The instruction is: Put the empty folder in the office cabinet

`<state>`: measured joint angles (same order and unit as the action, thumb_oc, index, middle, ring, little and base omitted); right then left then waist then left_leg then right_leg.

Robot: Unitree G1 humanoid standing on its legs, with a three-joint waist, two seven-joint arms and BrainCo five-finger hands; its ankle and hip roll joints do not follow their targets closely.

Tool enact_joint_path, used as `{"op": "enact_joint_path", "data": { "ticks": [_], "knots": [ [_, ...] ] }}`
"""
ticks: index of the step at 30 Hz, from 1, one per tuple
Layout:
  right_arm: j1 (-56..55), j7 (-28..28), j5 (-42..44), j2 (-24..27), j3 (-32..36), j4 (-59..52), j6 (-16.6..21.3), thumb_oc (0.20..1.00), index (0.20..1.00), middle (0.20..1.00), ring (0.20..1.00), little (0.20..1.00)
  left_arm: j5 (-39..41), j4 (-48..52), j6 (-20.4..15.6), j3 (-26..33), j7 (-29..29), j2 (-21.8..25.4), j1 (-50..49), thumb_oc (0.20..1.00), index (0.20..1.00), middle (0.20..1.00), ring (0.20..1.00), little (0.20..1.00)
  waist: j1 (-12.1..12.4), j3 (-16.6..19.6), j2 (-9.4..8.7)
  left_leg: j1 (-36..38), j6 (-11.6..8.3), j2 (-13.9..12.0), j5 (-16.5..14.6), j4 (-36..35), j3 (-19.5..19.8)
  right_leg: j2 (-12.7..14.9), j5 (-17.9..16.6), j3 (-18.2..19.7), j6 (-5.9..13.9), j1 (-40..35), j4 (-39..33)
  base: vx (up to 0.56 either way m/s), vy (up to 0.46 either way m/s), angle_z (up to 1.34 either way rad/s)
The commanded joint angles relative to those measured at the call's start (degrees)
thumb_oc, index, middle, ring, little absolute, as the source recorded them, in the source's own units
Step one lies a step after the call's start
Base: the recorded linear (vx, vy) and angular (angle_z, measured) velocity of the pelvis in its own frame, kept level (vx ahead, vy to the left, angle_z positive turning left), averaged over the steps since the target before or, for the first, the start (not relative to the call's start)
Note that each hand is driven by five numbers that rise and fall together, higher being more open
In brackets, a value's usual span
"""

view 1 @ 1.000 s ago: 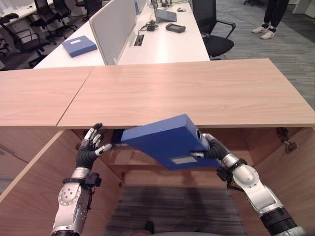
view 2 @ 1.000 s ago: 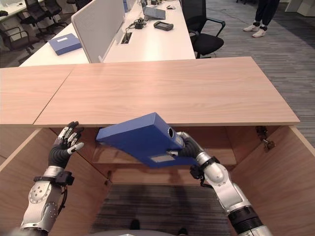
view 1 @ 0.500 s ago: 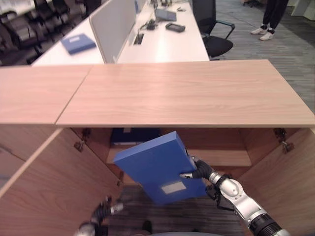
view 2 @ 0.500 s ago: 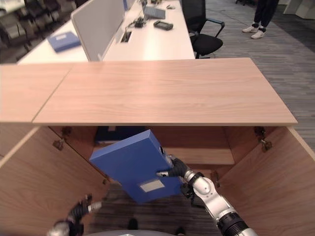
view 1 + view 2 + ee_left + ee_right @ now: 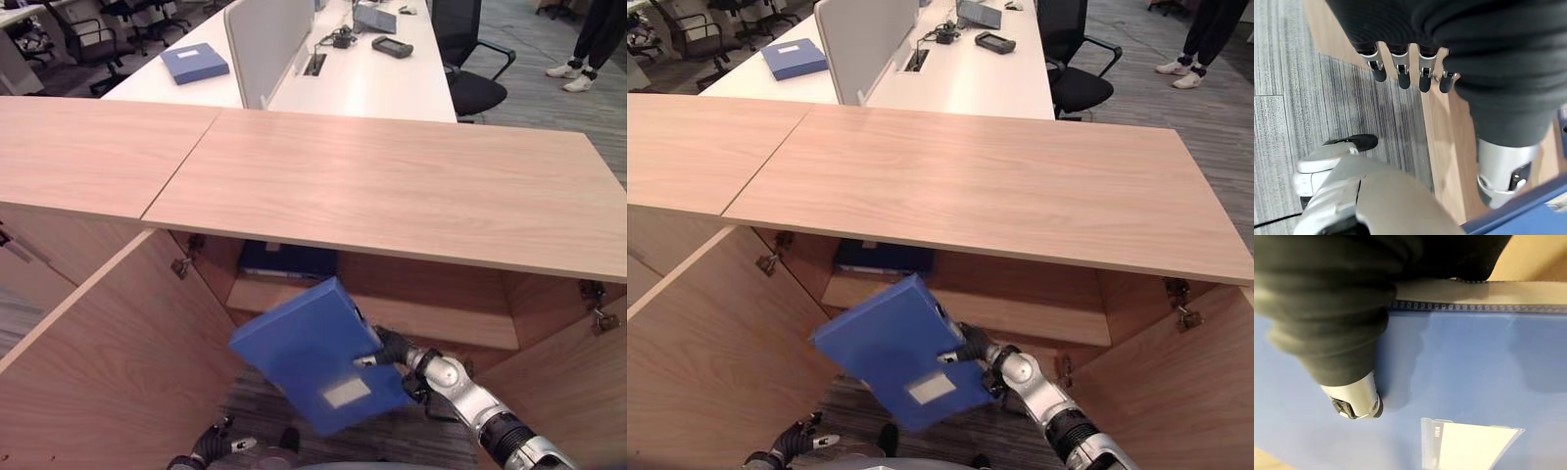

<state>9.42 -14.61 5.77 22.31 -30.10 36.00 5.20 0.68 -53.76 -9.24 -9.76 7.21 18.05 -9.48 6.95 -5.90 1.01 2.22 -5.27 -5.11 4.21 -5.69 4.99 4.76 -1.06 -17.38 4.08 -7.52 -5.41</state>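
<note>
The left hand (image 5: 214, 446) hangs low by the open left cabinet door (image 5: 108, 362), fingers loosely straight and holding nothing, probably kept down so it does not block the opening. To its right, the blue box folder (image 5: 313, 367) is carried tilted in front of the open office cabinet (image 5: 431, 294), below the shelf (image 5: 441, 318) and not yet inside. The right hand (image 5: 390, 351) clamps its right edge, thumb pressed on the labelled face in the right wrist view, the fingers hidden behind; the tilt looks meant to slip it under the wooden cabinet top (image 5: 392, 186). Another blue folder (image 5: 287, 259) already lies at the shelf's left end, so the free space is to its right. The right cabinet door (image 5: 568, 382) is swung open. Beyond the top stands a white desk (image 5: 362, 83) with a divider screen (image 5: 263, 44), a blue folder (image 5: 194, 64) near its far left corner, office chairs (image 5: 468, 59), grey carpet (image 5: 549, 98) and a person's legs (image 5: 588, 44) at the far right.
</note>
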Motion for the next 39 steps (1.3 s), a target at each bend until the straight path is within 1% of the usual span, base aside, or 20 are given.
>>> {"op": "enact_joint_path", "data": {
  "ticks": [1, 5, 6, 7, 8, 9, 11, 12, 14, 15, 16, 17, 20, 24, 26, 31, 35, 37, 39],
  "knots": [
    [2.33, 1.48, 8.52, -3.53, 2.59, 0.08, 0.86, 0.200, 0.200, 0.200, 0.200, 0.200, -0.55, -1.25, -0.93, -3.42, -0.57, 1.18, 5.04, 1.000, 1.000, 1.000, 1.000, 1.000, 1.80, -0.20, -1.16, 2.08, -2.51, -2.73, -4.79, 0.69, -0.01, 4.63, 3.50, -0.72, 4.81, -1.51, 2.08, 0.00, -0.005, 0.11],
    [2.39, 3.61, 16.70, -6.34, 7.10, 6.53, 0.36, 0.200, 0.200, 0.200, 0.200, 0.200, 0.39, -1.47, -0.67, -4.55, -1.02, 0.92, 5.52, 1.000, 1.000, 1.000, 1.000, 1.000, 1.91, -0.08, -1.18, 1.93, -2.52, -2.53, -4.78, 0.69, 0.46, 4.65, 3.46, -1.32, 4.80, -1.75, 1.95, 0.00, -0.003, 0.06],
    [2.70, 4.91, 20.82, -7.54, 9.39, 9.09, 0.09, 0.200, 0.200, 0.200, 0.200, 0.200, 0.66, -1.62, -0.49, -4.83, -1.35, 0.90, 5.73, 1.000, 1.000, 1.000, 1.000, 1.000, 1.96, -0.03, -1.17, 1.87, -2.55, -2.50, -4.78, 0.69, 0.52, 4.63, 3.45, -1.38, 4.79, -1.81, 1.89, 0.00, 0.000, 0.00],
    [2.77, 4.89, 20.87, -7.56, 9.42, 9.17, 0.13, 0.200, 0.200, 0.200, 0.200, 0.200, 0.67, -1.63, -0.49, -4.86, -1.35, 0.93, 5.77, 1.000, 1.000, 1.000, 1.000, 1.000, 2.00, -0.05, -1.19, 1.88, -2.55, -2.50, -4.79, 0.69, 0.52, 4.63, 3.46, -1.37, 4.79, -1.82, 1.88, 0.00, 0.000, 0.00],
    [3.31, 6.17, 26.32, -8.91, 12.54, 11.55, 0.37, 0.200, 0.200, 0.200, 0.200, 0.200, 1.27, -1.71, -0.36, -5.14, -1.54, 0.68, 5.62, 1.000, 1.000, 1.000, 1.000, 1.000, 1.96, 0.11, -1.08, 1.84, -2.53, -2.48, -4.79, 0.69, 0.53, 4.59, 3.42, -1.41, 4.77, -1.83, 1.82, 0.00, 0.000, 0.00],
    [3.44, 6.11, 26.45, -8.93, 12.62, 11.73, 0.45, 0.200, 0.200, 0.200, 0.200, 0.200, 1.30, -1.72, -0.36, -5.22, -1.55, 0.74, 5.70, 1.000, 1.000, 1.000, 1.000, 1.000, 2.06, 0.05, -1.11, 1.88, -2.55, -2.50, -4.83, 0.69, 0.51, 4.57, 3.44, -1.39, 4.77, -1.86, 1.81, 0.00, 0.000, 0.00],
    [4.16, 7.25, 31.04, -9.75, 15.61, 13.93, 0.68, 0.200, 0.200, 0.200, 0.200, 0.200, 1.79, -1.44, -0.19, -5.43, -1.73, 0.86, 5.41, 1.000, 1.000, 1.000, 1.000, 1.000, 2.10, 0.10, -1.03, 1.93, -2.54, -2.52, -4.90, 0.69, 0.44, 4.53, 3.43, -1.36, 4.77, -1.92, 1.73, 0.00, 0.000, 0.00],
    [5.21, 8.32, 36.23, -10.72, 18.91, 16.10, 1.34, 0.200, 0.200, 0.200, 0.200, 0.200, 2.01, -1.32, -0.04, -5.77, -1.93, 0.87, 5.12, 1.000, 1.000, 1.000, 1.000, 1.000, 2.13, 0.21, -0.88, 2.08, -2.53, -2.54, -5.03, 0.69, 0.37, 4.52, 3.45, -1.24, 4.75, -2.02, 1.71, 0.00, 0.000, 0.00],
    [6.29, 9.23, 41.62, -11.39, 22.21, 17.51, 2.20, 0.200, 0.200, 0.200, 0.200, 0.200, 2.44, -1.02, 0.05, -6.03, -1.95, 0.90, 4.79, 1.000, 1.000, 1.000, 1.000, 1.000, 2.17, 0.27, -0.72, 2.16, -2.53, -2.61, -5.14, 0.69, 0.27, 4.46, 3.53, -1.19, 4.72, -2.09, 1.68, 0.00, 0.000, 0.00],
    [6.39, 9.17, 41.71, -11.37, 22.27, 17.62, 2.23, 0.200, 0.200, 0.200, 0.200, 0.200, 2.46, -1.01, 0.07, -6.08, -1.95, 0.93, 4.85, 1.000, 1.000, 1.000, 1.000, 1.000, 2.27, 0.21, -0.73, 2.20, -2.53, -2.62, -5.16, 0.69, 0.23, 4.45, 3.53, -1.15, 4.72, -2.10, 1.68, 0.00, 0.000, 0.00],
    [7.94, 10.67, 50.26, -12.37, 27.34, 19.13, 4.11, 0.200, 0.200, 0.200, 0.200, 0.200, 3.12, -0.40, 0.15, -6.50, -2.52, 0.89, 4.30, 1.000, 1.000, 1.000, 1.000, 1.000, 2.17, 0.40, -0.54, 2.45, -2.53, -2.64, -5.38, 0.69, 0.03, 4.33, 3.67, -0.92, 4.79, -2.31, 1.69, 0.00, 0.000, 0.00],
    [8.00, 10.62, 50.34, -12.36, 27.38, 19.22, 4.13, 0.200, 0.200, 0.200, 0.200, 0.200, 3.13, -0.38, 0.16, -6.54, -2.53, 0.92, 4.33, 1.000, 1.000, 1.000, 1.000, 1.000, 2.23, 0.37, -0.56, 2.47, -2.54, -2.65, -5.40, 0.69, 0.01, 4.32, 3.68, -0.90, 4.79, -2.31, 1.68, 0.00, 0.000, 0.00],
    [10.20, 12.89, 57.36, -12.75, 32.29, 20.82, 6.40, 0.200, 0.200, 0.200, 0.200, 0.200, 3.94, 0.48, 0.27, -6.87, -3.46, 0.99, 4.10, 1.000, 1.000, 1.000, 1.000, 1.000, 2.13, 0.54, -0.42, 2.71, -2.52, -2.72, -5.61, 0.69, -0.12, 4.24, 3.82, -0.71, 4.81, -2.47, 1.69, 0.00, 0.000, 0.00],
    [13.20, 15.36, 62.75, -12.44, 36.51, 24.29, 8.26, 0.200, 0.200, 0.200, 0.200, 0.200, 4.82, 1.83, 0.49, -7.63, -4.42, 1.09, 4.25, 1.000, 1.000, 1.000, 1.000, 1.000, 2.44, 0.49, -0.17, 2.77, -2.53, -2.67, -5.80, 0.69, -0.14, 4.14, 3.89, -0.63, 4.87, -2.46, 1.60, 0.00, 0.000, 0.00],
    [15.35, 17.48, 64.64, -11.32, 38.97, 26.48, 9.10, 0.200, 0.200, 0.200, 0.200, 0.200, 4.36, 2.72, 0.73, -8.40, -4.82, 1.33, 4.42, 1.000, 1.000, 1.000, 1.000, 1.000, 2.72, 0.60, -0.04, 2.76, -2.57, -2.74, -5.89, 0.69, -0.07, 4.09, 3.94, -0.50, 4.92, -2.52, 1.44, 0.00, 0.000, 0.00],
    [17.47, 19.27, 66.39, -9.99, 41.25, 28.15, 9.84, 0.200, 0.200, 0.200, 0.200, 0.200, 3.18, 3.72, 1.12, -9.17, -5.48, 1.76, 4.63, 1.000, 1.000, 1.000, 1.000, 1.000, 3.01, 0.43, 0.13, 2.53, -2.54, -2.66, -5.89, 0.69, 0.08, 4.06, 3.96, -0.51, 4.99, -2.48, 1.39, 0.00, 0.000, 0.00],
    [19.83, 20.64, 68.60, -7.69, 43.98, 29.97, 10.77, 0.200, 0.200, 0.200, 0.200, 0.200, 2.44, 4.18, 1.51, -9.81, -5.87, 2.21, 4.85, 1.000, 1.000, 1.000, 1.000, 1.000, 3.36, 0.24, 0.41, 2.08, -2.52, -2.58, -5.89, 0.69, 0.42, 4.10, 4.12, -0.74, 5.11, -2.19, 1.53, 0.00, 0.000, 0.00],
    [22.36, 21.51, 68.71, -5.78, 44.51, 31.10, 10.83, 0.200, 0.200, 0.200, 0.200, 0.200, 2.35, 4.90, 1.60, -10.45, -5.74, 2.66, 4.86, 1.000, 1.000, 1.000, 1.000, 1.000, 3.68, -0.11, 0.80, 1.59, -2.50, -2.42, -5.76, 0.69, 0.68, 4.18, 4.19, -1.03, 5.20, -1.75, 1.82, -0.01, 0.000, 0.02],
    [25.93, 21.80, 68.88, -3.29, 44.62, 32.09, 10.60, 0.200, 0.200, 0.200, 0.200, 0.200, 2.29, 6.53, 1.44, -11.69, -5.35, 3.72, 4.87, 1.000, 1.000, 1.000, 1.000, 1.000, 4.21, -0.88, 1.66, 0.32, -2.49, -2.02, -5.29, 0.69, 1.17, 4.40, 4.16, -1.51, 5.30, -0.70, 2.17, -0.06, 0.015, 0.05]
  ]
}}
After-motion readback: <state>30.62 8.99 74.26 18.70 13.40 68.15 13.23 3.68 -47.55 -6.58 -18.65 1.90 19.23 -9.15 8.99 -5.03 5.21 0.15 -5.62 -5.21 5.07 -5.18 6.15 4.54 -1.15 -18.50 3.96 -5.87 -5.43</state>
